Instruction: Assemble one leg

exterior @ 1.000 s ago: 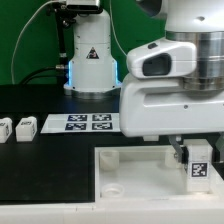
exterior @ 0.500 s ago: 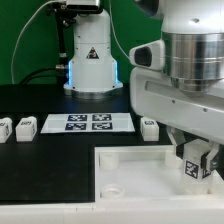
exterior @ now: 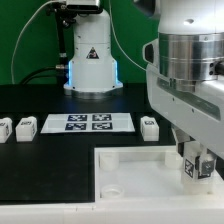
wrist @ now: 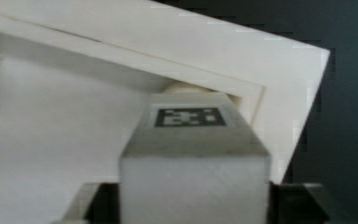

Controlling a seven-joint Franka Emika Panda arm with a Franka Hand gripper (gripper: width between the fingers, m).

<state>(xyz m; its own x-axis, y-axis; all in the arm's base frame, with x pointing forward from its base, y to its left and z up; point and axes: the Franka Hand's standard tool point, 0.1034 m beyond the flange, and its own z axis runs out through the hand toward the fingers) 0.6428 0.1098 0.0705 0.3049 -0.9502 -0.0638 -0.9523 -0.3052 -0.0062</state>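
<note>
Tool (exterior: 194,160) clamped on leg (wrist: 192,150), fiducial tag (wrist: 190,116) showing, no legible writing

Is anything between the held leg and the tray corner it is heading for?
Nothing visible. The gripper holds the small white tagged leg right at the corner of the large white tray-like piece; no other part lies between them.

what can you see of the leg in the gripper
The leg is a small white, plastic-looking post with a black-and-white square tag on its face. It stands upright in the gripper, fingers on either side, at a corner of the white tray by the exterior view's right. In the wrist view its end sits against the tray's raised corner rim; whether it is seated cannot be told.
</note>
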